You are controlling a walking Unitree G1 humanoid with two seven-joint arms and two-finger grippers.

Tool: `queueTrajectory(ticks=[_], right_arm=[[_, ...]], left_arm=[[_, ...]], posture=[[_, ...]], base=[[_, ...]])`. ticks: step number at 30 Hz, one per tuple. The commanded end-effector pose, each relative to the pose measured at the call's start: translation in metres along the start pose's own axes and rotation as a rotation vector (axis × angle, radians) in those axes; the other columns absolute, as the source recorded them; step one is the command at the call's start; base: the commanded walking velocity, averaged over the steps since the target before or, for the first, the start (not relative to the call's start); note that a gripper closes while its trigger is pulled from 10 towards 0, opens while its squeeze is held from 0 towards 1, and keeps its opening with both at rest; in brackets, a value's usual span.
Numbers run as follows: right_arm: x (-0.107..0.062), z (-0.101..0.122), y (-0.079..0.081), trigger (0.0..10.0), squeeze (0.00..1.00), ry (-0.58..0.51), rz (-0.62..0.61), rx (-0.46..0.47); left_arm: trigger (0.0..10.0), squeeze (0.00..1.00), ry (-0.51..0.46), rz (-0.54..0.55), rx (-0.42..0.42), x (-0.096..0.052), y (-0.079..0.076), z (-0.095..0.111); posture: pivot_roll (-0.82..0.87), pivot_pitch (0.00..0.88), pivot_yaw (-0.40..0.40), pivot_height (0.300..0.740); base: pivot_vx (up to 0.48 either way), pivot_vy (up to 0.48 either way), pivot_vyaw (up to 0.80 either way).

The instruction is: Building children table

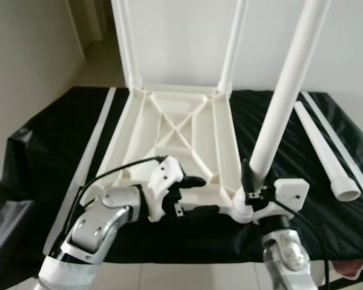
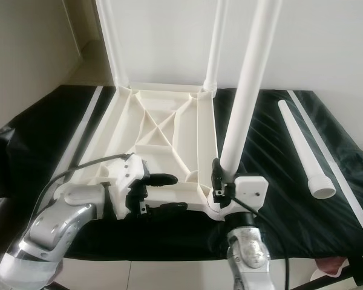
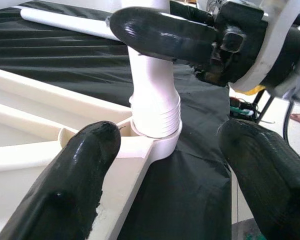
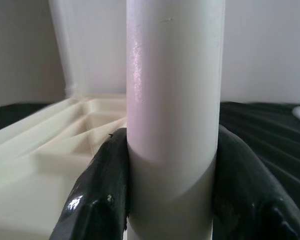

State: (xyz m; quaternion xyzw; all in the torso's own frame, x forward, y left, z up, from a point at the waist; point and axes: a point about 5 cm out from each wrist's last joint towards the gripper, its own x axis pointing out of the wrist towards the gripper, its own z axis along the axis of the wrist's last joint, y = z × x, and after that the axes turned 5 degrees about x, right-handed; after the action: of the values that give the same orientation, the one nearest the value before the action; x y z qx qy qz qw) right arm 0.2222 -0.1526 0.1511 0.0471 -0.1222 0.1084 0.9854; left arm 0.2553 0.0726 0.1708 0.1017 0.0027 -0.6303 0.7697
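The white table top [image 1: 169, 130] lies upside down on a black-covered surface, ribs facing up. Two white legs [image 1: 233, 48] stand upright in its far corners. My right gripper [image 1: 256, 181] is shut on a third white leg [image 1: 284, 96], holding it upright with its threaded foot in the near right corner socket [image 3: 160, 142]. In the right wrist view both fingers [image 4: 105, 200] press the leg's sides. My left gripper [image 1: 198, 194] is open at the table top's near edge, just left of that socket. One finger is over the rim and the other over the cloth.
A loose white leg [image 1: 327, 154] lies on the black cloth [image 1: 48, 139] at the right, open end toward me. Long white strips run along the left side [image 1: 88, 157] and the right side [image 1: 339, 145]. White walls stand behind, and pale floor tiles show below the front edge.
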Motion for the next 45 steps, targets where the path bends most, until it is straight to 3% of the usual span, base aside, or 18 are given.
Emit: queueTrajectory(ticks=[1,3,7,10,11,19,24,31,39,45], right_arm=[[-0.008,-0.018,-0.003,10.0,0.0,0.12,0.044,0.034],[-0.01,-0.017,-0.019,10.0,0.0,0.141,0.113,-0.037],[-0.01,-0.017,-0.026,10.0,0.0,0.148,0.12,-0.054],[-0.008,-0.013,-0.04,10.0,0.0,0.16,0.196,-0.06],[-0.008,-0.015,-0.045,10.0,0.0,0.203,0.303,-0.05],[-0.014,-0.025,-0.051,10.0,0.0,0.268,0.432,-0.045],[-0.015,-0.027,-0.055,10.0,0.0,0.279,0.447,-0.029],[-0.01,-0.013,-0.054,10.0,0.0,0.132,0.352,0.0],[-0.026,-0.017,-0.064,10.0,0.0,0.195,0.377,-0.033],[-0.038,-0.019,-0.07,10.0,0.0,0.293,0.485,-0.042]], left_arm=[[10.0,0.0,0.008,0.045,0.005,-0.002,0.005,0.001],[10.0,0.0,0.003,0.039,0.001,0.0,0.005,0.001],[10.0,0.0,0.001,0.036,-0.001,0.0,0.004,0.001],[10.0,0.0,0.0,0.029,0.001,0.001,0.004,0.002],[10.0,0.0,0.001,0.03,0.0,0.0,0.004,0.002],[10.0,0.0,0.007,0.035,-0.003,-0.003,0.003,0.003],[10.0,0.0,0.01,0.036,-0.003,-0.004,0.003,0.003],[10.0,0.0,0.022,0.035,0.0,-0.004,0.005,0.002],[10.0,0.0,0.032,0.033,0.003,-0.006,0.009,0.002],[10.0,0.0,0.032,0.013,0.002,-0.004,0.009,0.003]], posture=[[0.0,0.017,0.02,0.74],[-0.02,0.023,0.03,0.74],[-0.02,0.023,0.03,0.74],[-0.02,0.032,0.039,0.74],[-0.01,0.036,0.04,0.74],[0.01,0.043,0.05,0.74],[0.01,0.043,0.051,0.74],[0.01,0.041,0.056,0.74],[0.0,0.042,0.071,0.74],[-0.01,0.042,0.085,0.74]], base=[[0.0,0.0,0.0],[0.0,0.0,0.0],[0.0,0.0,0.0],[0.0,0.0,0.0],[0.0,0.0,0.0],[0.0,0.0,0.0],[0.0,0.0,0.0],[0.0,0.0,0.0],[0.0,0.0,0.0],[0.0,0.0,0.0]])
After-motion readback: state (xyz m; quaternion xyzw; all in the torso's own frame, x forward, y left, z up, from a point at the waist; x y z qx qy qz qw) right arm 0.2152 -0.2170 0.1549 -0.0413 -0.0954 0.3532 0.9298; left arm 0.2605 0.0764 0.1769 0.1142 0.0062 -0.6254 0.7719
